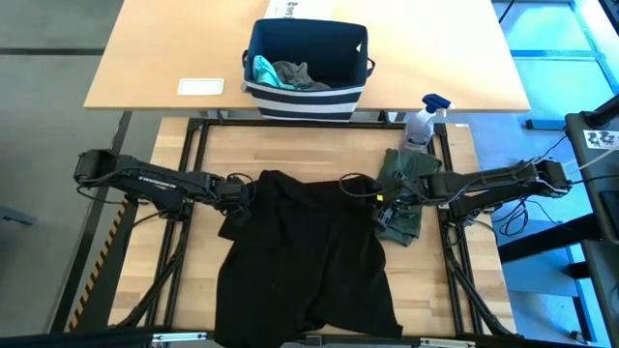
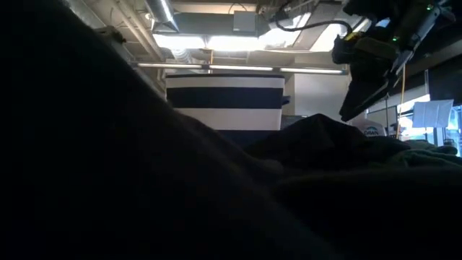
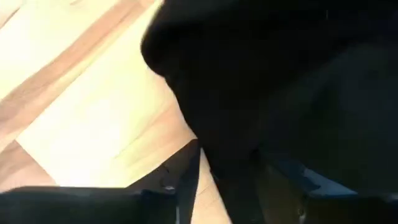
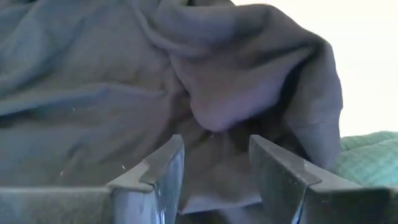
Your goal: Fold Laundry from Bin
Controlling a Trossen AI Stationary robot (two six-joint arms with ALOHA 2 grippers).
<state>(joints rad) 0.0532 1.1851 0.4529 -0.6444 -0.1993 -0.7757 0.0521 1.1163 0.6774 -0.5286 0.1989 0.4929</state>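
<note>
1. Black T-shirt (image 1: 305, 253): spread over the middle of the wooden table (image 1: 126, 251), lower hem at the near edge, upper corners bunched toward the two arms. In the low view it fills most of the foreground as a dark mass (image 2: 144, 180).
2. Left end effector (image 1: 242, 190): at the shirt's upper left corner. In its wrist view the dark fingers (image 3: 186, 180) sit either side of a fold of black cloth (image 3: 261, 93); whether they pinch it or stand apart cannot be told.
3. Right end effector (image 1: 379, 196): at the shirt's upper right corner, beside the olive-green piece (image 1: 406, 169). In its wrist view the fingers (image 4: 165, 165) stand apart with a ridge of dark cloth (image 4: 217, 112) rising between them, not pressed. The green cloth shows at the edge (image 4: 373, 158).
4. Olive-green piece: crumpled on the table's right side, partly under the right arm, touching the black shirt's edge.
5. Spray bottle (image 1: 423, 120): clear with a blue trigger head, upright at the far right of the wooden table, just beyond the green piece.
6. Bin (image 1: 308, 97): navy, white stripes at its base, on the farther lighter table, centred. A teal piece (image 1: 261, 70) and a grey garment (image 1: 298, 74) lie inside.
7. White flat card (image 1: 201, 87): on the far table, left of the bin, well apart.
</note>
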